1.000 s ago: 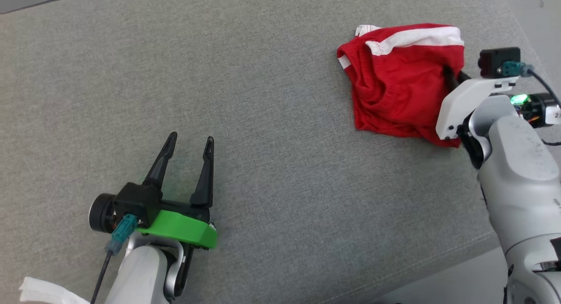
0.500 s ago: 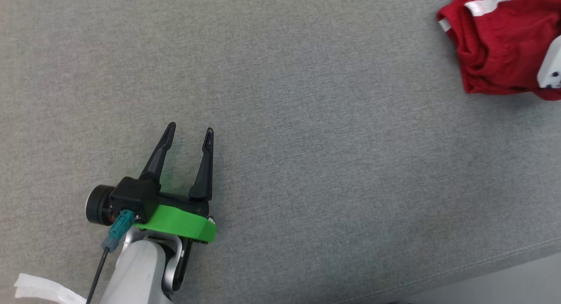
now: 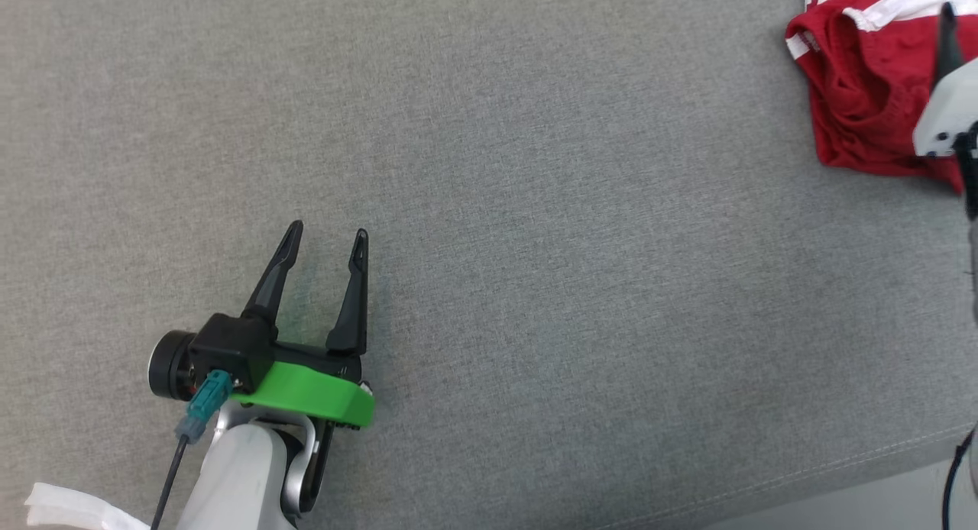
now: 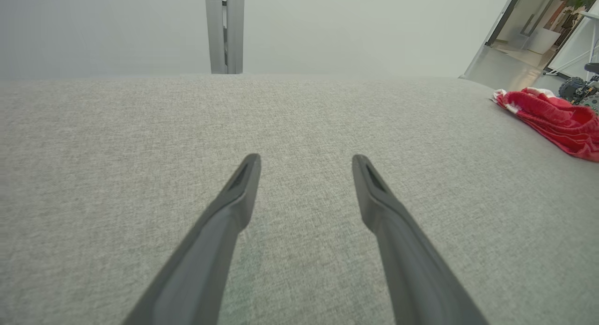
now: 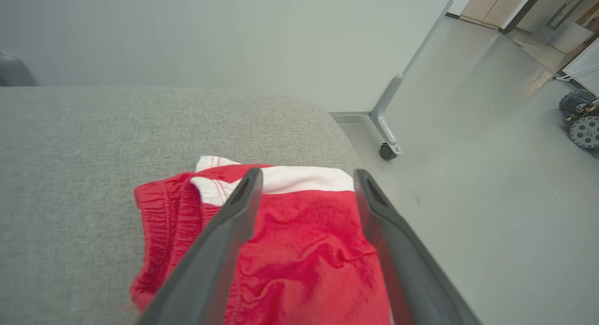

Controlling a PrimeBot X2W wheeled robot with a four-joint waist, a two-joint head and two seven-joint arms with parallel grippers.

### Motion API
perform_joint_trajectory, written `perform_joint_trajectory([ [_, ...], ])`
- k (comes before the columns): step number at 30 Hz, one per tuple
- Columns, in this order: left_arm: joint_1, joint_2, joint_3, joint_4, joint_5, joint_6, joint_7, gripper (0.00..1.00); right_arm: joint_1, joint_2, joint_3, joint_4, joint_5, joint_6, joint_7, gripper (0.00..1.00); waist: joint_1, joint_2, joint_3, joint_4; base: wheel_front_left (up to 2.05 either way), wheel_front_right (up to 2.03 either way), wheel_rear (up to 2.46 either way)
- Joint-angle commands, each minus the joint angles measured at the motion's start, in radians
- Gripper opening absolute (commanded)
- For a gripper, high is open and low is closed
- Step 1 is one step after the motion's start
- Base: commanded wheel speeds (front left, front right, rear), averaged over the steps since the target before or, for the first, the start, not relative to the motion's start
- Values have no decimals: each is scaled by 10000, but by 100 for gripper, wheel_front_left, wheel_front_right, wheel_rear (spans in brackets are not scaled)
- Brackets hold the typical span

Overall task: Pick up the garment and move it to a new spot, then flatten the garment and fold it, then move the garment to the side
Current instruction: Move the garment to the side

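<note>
The garment is in view. Small red shorts (image 3: pixel 863 95) with an elastic waist and a white band lie crumpled at the far right of the grey cushion, also seen in the left wrist view (image 4: pixel 557 121). My right gripper (image 5: pixel 304 175) is open, its two fingers spread just above the shorts (image 5: pixel 304 250) with nothing between them. One of its dark fingers (image 3: pixel 950 33) shows at the right edge of the head view. My left gripper (image 3: pixel 327 232) rests open and empty at the lower left, low over bare cushion (image 4: pixel 306 158).
The grey cushion (image 3: pixel 535 209) spans most of the head view, its front edge (image 3: pixel 840 476) at the lower right. A white strip of cloth (image 3: pixel 69 507) pokes in at the bottom left corner. Beyond the shorts are smooth floor and a caster-footed frame leg (image 5: pixel 388 128).
The head camera has swung left, pushing the shorts to the right edge. My right gripper has opened and let go of the shorts. The left gripper has stayed put.
</note>
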Motion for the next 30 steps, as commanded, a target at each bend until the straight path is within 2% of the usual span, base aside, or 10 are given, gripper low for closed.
perform_joint_trajectory([
  [1,88,18,67,29,-54,-38,-2,100,51,80,137,44,-74,-15,-210,100,-1,0,-309,-64,0,0,0],
  [10,424,-97,719,209,-267,-10,-2,100,392,1027,1347,21,198,-15,-1138,100,-1,0,-1734,264,0,0,0],
  [16,850,-152,1271,467,-259,14,-4,100,1348,1744,2208,-779,826,-15,-1251,100,-1,0,-2566,662,0,0,0],
  [23,1722,-277,1869,706,-309,80,-2,100,3646,2184,2962,-2443,1562,-15,-1257,100,-1,0,-3474,1089,0,0,0],
  [30,2753,-344,2161,756,-403,137,-2,100,6073,2284,3467,-3872,2317,-15,-1259,100,-1,0,-4204,1305,0,0,0],
])
